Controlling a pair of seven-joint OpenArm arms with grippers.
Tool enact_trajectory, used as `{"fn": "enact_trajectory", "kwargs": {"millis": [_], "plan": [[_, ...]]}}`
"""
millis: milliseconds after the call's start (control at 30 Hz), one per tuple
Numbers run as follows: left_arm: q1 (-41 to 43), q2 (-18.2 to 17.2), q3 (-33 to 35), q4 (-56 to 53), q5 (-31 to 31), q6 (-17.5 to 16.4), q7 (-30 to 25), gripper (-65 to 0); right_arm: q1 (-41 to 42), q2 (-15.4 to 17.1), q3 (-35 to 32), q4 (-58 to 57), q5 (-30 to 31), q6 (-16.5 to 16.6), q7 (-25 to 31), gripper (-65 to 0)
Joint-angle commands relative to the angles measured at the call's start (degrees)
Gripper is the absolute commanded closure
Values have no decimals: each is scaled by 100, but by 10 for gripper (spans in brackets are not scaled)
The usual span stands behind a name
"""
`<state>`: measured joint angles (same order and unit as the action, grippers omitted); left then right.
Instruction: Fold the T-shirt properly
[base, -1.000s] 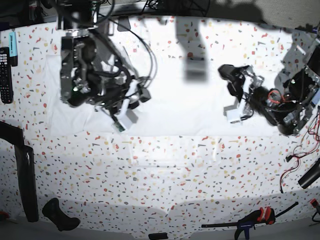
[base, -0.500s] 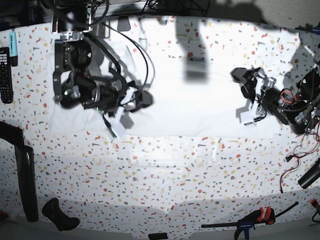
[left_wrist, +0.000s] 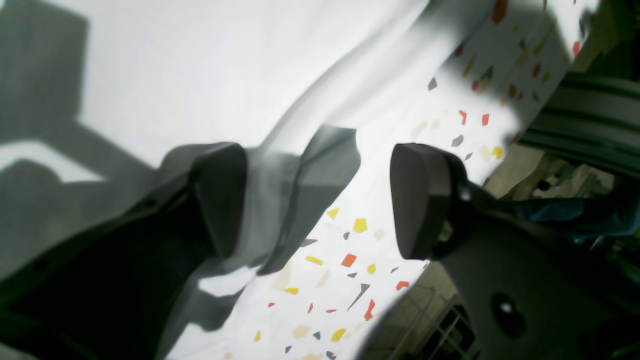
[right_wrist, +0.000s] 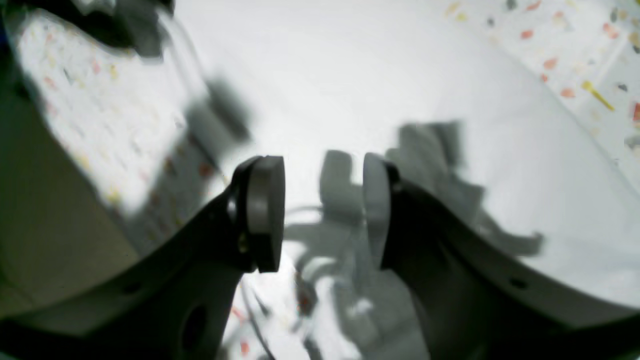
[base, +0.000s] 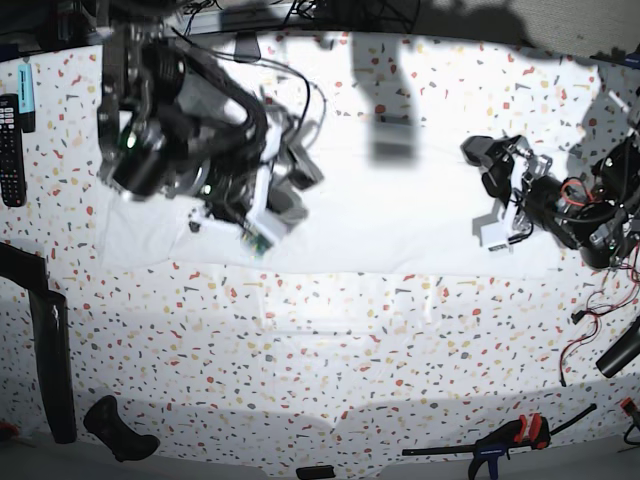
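Far left edge of base view: black remote (base: 11, 150) flat on speckled tabletop (base: 330, 350), blue-capped marker (base: 26, 95) just beside it. Lower left corner: dark bar (base: 50, 345) and black handle (base: 118, 430) near the front edge.

Right arm's tool (base: 262, 222) on the left half of base view, raised above the shirt, cables trailing behind it. In right wrist view, tool (right_wrist: 322, 210) released: two pads apart with a clear gap, nothing between them, only own shadow on white cloth below. Blurred there; cannot tell how high above the cloth.

T-shirt (base: 390, 215) spread flat across the back middle of the tabletop, white, front edge running roughly straight left to right, reaching from under the right arm to under the left arm. Dark rectangular shadows on its upper part.

Left arm's tool (base: 497, 205) on the right half of base view, low over the shirt's right end. In left wrist view, tool (left_wrist: 320, 200) released, jaws wide apart, empty; shirt (left_wrist: 210, 75) edge running diagonally past the left pad, speckled tabletop (left_wrist: 350, 260) showing in the gap. Cannot tell whether the left pad touches the cloth.

Far right: red and black wires (base: 590, 320) off the arm, clamp (base: 505, 442) with red grip lying near the front edge.
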<state>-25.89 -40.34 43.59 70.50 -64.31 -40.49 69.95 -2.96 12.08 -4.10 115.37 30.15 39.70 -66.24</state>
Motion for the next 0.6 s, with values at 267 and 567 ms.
{"fn": "enact_trajectory", "kwargs": {"millis": [267, 567], "plan": [[-109, -94, -37, 15, 190, 49, -7, -436, -1471, 859, -210, 1340, -503, 30, 76, -257], [-109, -59, -37, 15, 192, 49, -105, -436, -2721, 1589, -210, 1963, -2284, 30, 826, -256]]}}
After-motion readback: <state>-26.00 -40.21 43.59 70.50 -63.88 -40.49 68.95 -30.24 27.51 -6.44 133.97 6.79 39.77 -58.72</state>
